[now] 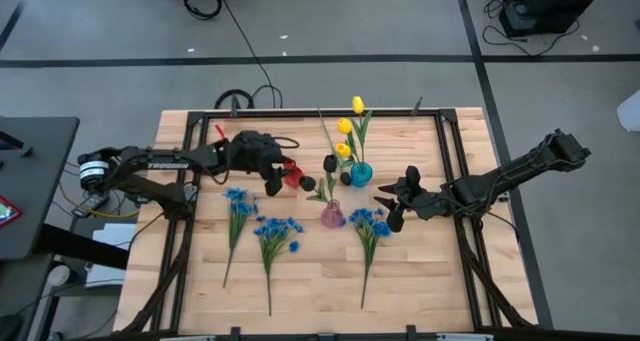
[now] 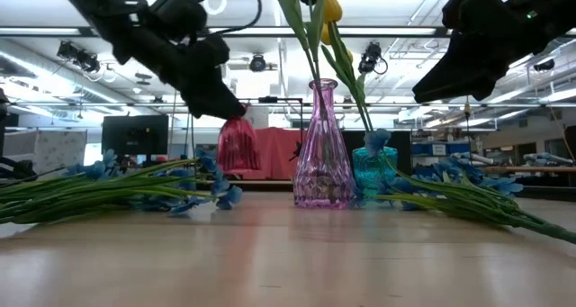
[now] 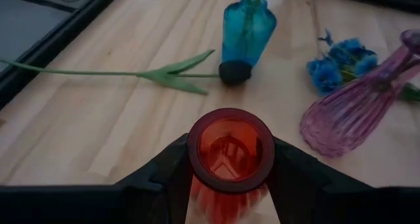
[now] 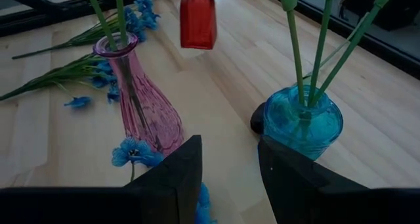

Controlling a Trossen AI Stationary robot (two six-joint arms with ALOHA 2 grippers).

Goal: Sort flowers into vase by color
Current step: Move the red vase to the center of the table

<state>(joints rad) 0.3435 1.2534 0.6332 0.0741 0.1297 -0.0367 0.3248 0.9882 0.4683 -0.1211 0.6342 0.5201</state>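
My left gripper [image 1: 285, 177] is shut on a small red glass vase [image 1: 292, 171], which it carries above the table left of the blue vase [image 1: 360, 171]. The blue vase stands upright and holds yellow tulips [image 1: 350, 126]. The pink vase [image 1: 332, 216] holds dark tulips [image 1: 329, 164] by their stems. Another dark tulip [image 3: 235, 71] lies flat on the table, its bud against the blue vase's foot. Three blue blossom bunches [image 1: 237, 206] [image 1: 276, 231] [image 1: 370, 226] lie on the wood. My right gripper [image 1: 392, 207] hovers open, right of the pink vase. My left gripper pinches the red vase's neck [image 3: 231, 184] just under the rim, one finger [image 3: 164, 168] on each side, coming from above and slanting down. The vase hangs below the fingers, lifted clear of the table [image 2: 234, 145], nearly upright, its open mouth [image 3: 231, 148] facing the wrist camera.
A black frame [image 1: 300, 114] borders the wooden table. The three vases crowd the middle, with flower stems reaching toward the near edge. Bare wood [image 1: 440, 271] lies at the near right corner and along the near edge. Cables [image 1: 240, 99] sit beyond the far edge.
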